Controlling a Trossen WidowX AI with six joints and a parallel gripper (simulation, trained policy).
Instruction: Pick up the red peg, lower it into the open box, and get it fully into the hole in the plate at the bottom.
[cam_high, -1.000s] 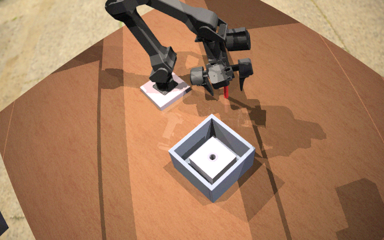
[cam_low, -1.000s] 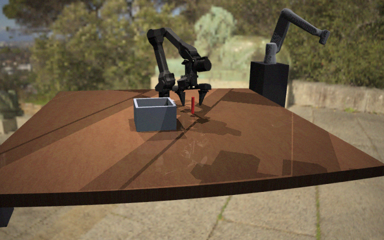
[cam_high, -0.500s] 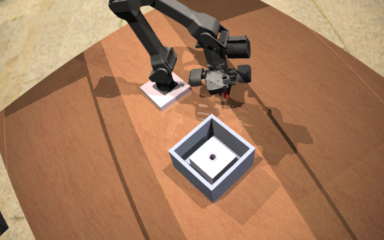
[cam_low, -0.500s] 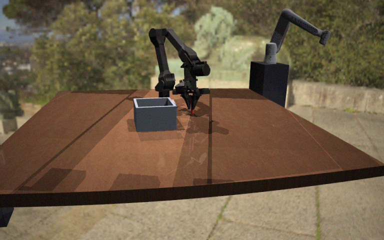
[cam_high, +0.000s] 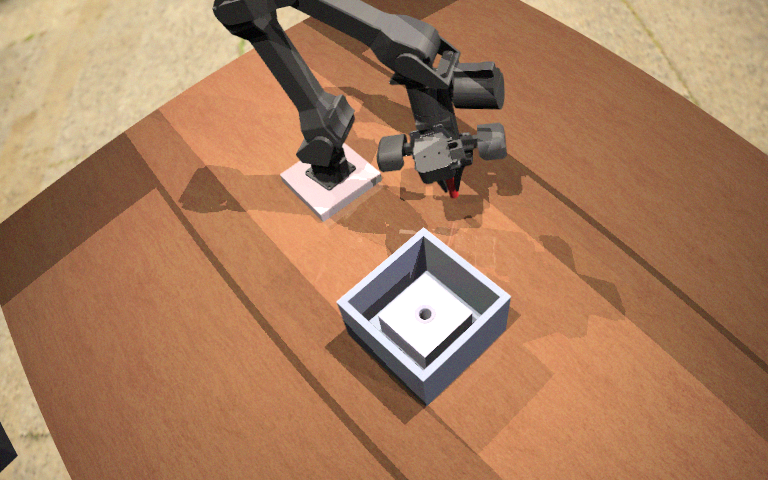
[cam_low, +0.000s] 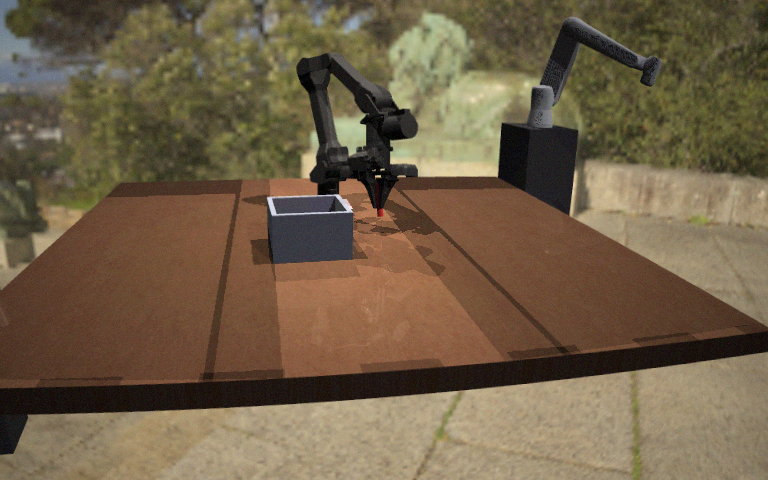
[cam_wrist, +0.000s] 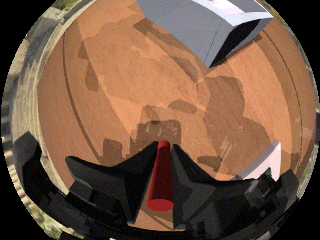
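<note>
Tool (cam_high: 450, 189) (cam_low: 378, 207) (cam_wrist: 165, 146) gripping red peg (cam_high: 454, 193) (cam_low: 380, 212) (cam_wrist: 161, 182) | outside open box (cam_high: 464, 345) (cam_low: 311, 236) (cam_wrist: 190, 25) | box wall between peg and plate (cam_high: 425, 337)

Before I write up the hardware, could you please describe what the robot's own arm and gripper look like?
The arm is dark grey to black, with angular, faceted links and a rounded cylindrical housing near the wrist. The gripper is black too, with two tapering, pointed fingers. I can make out no cables or markings.
</note>
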